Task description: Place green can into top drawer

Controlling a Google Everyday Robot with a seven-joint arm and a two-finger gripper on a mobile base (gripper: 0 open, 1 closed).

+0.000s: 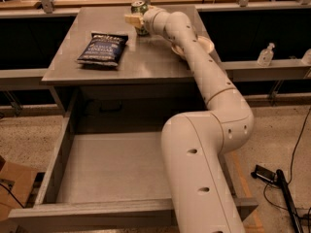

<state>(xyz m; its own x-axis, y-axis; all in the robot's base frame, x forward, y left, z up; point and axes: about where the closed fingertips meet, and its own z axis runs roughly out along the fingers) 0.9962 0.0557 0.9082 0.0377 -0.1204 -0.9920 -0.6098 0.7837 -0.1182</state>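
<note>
The green can (pixel 139 7) stands upright at the far edge of the grey counter (pixel 146 67), its silver top showing. My gripper (pixel 132 19) is right in front of the can at its lower left and hides the can's middle part; I cannot tell whether it touches the can. The arm (pixel 209 81) reaches from the lower right across the counter. The top drawer (pixel 112 169) is pulled wide open below the counter, its flat grey bottom bare, and my arm covers its right side.
A dark blue chip bag (pixel 103 47) lies on the counter's left half. A pale bowl (pixel 205 44) sits at the counter's right edge, partly under my arm. A clear bottle (pixel 266 55) stands on the right ledge. A cardboard box (pixel 12 183) and cables (pixel 279 183) lie on the floor.
</note>
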